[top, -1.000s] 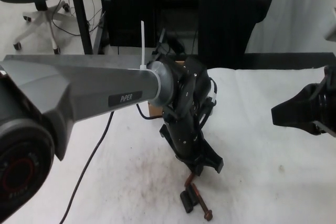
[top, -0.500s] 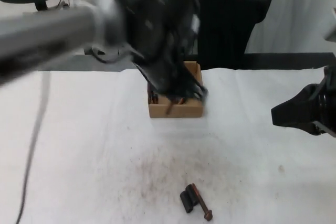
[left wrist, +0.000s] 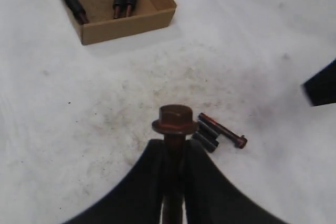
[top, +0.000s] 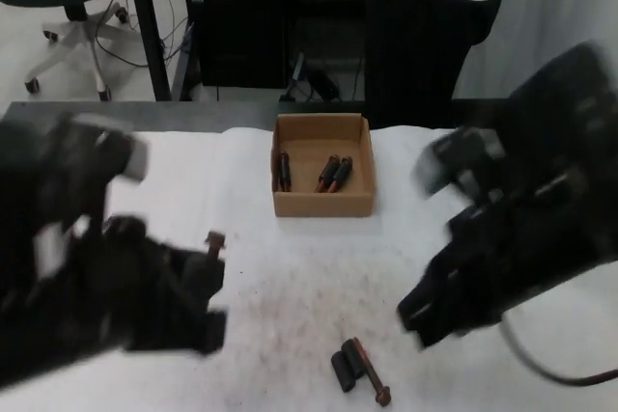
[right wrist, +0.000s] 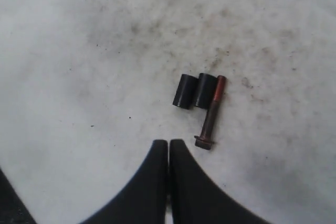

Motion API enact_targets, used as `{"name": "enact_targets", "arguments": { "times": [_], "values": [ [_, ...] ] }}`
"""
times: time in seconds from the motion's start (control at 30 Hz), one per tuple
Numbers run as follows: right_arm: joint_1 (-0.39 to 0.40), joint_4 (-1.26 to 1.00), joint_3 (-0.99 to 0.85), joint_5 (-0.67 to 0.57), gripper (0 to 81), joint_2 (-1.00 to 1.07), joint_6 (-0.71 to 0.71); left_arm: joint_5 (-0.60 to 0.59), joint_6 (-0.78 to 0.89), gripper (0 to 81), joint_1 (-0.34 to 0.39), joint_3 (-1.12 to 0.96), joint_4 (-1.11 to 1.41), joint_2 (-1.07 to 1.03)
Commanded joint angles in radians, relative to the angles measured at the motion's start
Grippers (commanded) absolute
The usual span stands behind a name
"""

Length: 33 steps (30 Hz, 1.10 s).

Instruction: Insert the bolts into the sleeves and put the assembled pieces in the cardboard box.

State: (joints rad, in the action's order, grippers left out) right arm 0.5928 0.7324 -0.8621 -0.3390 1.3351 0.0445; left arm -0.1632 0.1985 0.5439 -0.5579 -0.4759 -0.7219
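Box [top: 322, 205] holds 3 pieces [top: 329, 173] — 2 sleeves [right wrist: 194, 91], bolt [right wrist: 210, 114] outside

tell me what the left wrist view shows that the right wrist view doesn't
Left wrist view, not the right: the cardboard box with three assembled pieces inside, and the left pincer shut on a bolt. Right wrist view, and at the edge of the left: the right pincer, shut and empty. Both: two black sleeves side by side and a loose bolt beside them on the stained white cloth.

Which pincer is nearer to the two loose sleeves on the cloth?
Right. The right pincer hangs just beside the sleeves; the left pincer, holding a bolt, is farther off.
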Motion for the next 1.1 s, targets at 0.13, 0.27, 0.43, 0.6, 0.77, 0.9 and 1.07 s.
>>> {"name": "enact_targets", "arguments": {
  "times": [0.13,0.27,0.43,0.6,0.77,0.9,1.07],
  "values": [
    [0.063,-0.033,-0.058,0.058,20.7,0.182,-0.039,-0.033,0.034,0.2,-0.004,0.086,0.04,0.188],
    [0.063,-0.033,-0.146,0.058,38.7,0.273,-0.087,-0.033,0.034,0.2,-0.004,0.086,0.039,0.206],
    [0.063,-0.023,-0.263,0.094,31.1,0.341,-0.096,-0.033,0.034,0.2,-0.004,0.086,0.015,0.206],
    [0.063,0.052,-0.314,0.124,29.3,0.37,-0.087,-0.033,0.029,0.2,-0.004,0.086,0.015,0.206],
    [0.063,0.138,-0.318,0.187,29.3,0.386,-0.045,-0.033,0.029,0.2,-0.004,0.086,0.015,0.206],
    [0.063,0.132,-0.318,0.187,29.3,0.386,-0.045,-0.033,0.007,0.2,-0.004,0.086,0.015,0.206],
    [0.066,0.125,-0.318,0.187,29.3,0.398,-0.045,-0.033,0.004,0.2,-0.004,0.086,0.015,0.206]
  ]
}}
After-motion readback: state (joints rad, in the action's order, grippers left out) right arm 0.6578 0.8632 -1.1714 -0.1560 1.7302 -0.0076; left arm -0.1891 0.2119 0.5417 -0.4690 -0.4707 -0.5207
